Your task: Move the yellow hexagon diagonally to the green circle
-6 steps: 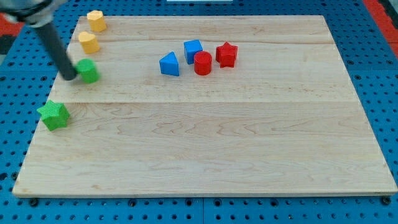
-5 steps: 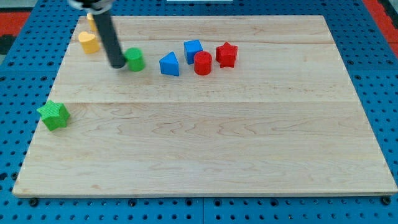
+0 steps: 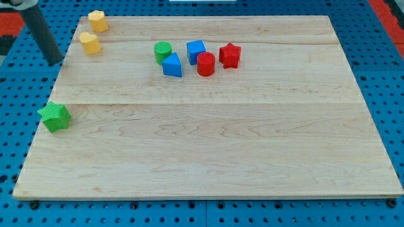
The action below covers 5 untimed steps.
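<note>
Two yellow blocks sit at the board's top left. The upper one looks like the hexagon; the lower one has a knobbier outline. The green circle [image 3: 163, 51] stands right of them, against the top left of a blue triangle [image 3: 172, 65]. My tip [image 3: 55, 64] is at the board's left edge, left of and slightly below the lower yellow block, touching no block. The dark rod rises from it to the view's top left.
A blue cube [image 3: 196, 51], a red circle [image 3: 206, 64] and a red star [image 3: 230, 55] cluster right of the green circle. A green star [image 3: 55, 116] lies near the left edge of the wooden board [image 3: 208, 145], below my tip.
The green circle has slid right and slightly up, from near the left edge to the blue triangle. My tip pushed it, then went back to the board's left edge.
</note>
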Each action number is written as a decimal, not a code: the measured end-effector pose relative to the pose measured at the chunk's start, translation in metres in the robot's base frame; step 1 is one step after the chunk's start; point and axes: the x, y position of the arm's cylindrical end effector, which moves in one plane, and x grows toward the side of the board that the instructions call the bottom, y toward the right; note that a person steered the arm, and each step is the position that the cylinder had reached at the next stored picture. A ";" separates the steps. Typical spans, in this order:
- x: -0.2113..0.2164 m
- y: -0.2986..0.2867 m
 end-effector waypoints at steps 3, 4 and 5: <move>-0.034 0.095; -0.050 0.103; -0.059 0.109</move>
